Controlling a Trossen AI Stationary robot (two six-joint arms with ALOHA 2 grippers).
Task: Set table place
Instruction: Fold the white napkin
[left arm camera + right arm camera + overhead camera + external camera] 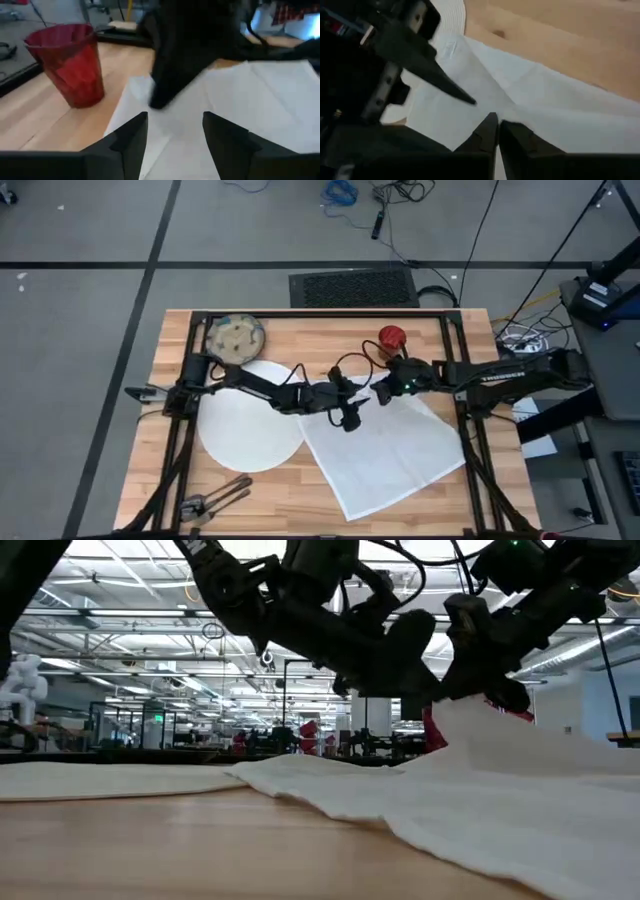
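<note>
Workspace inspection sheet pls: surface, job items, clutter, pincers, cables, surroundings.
Surface: wooden table, black frame.
Job's things: white plate left of centre; napkin spread open beside it, one corner lifted; speckled bowl at far left corner; red cup at far edge; cutlery at near left edge.
Clutter: nothing seen.
Pincers: right pincer shut on the napkin's far corner, raising it; left pincer open, right beside it over the same corner.
Cables: arm leads loop above the table centre; loose cords on the floor behind.
Surroundings: grey floor, black mat behind the table.
</note>
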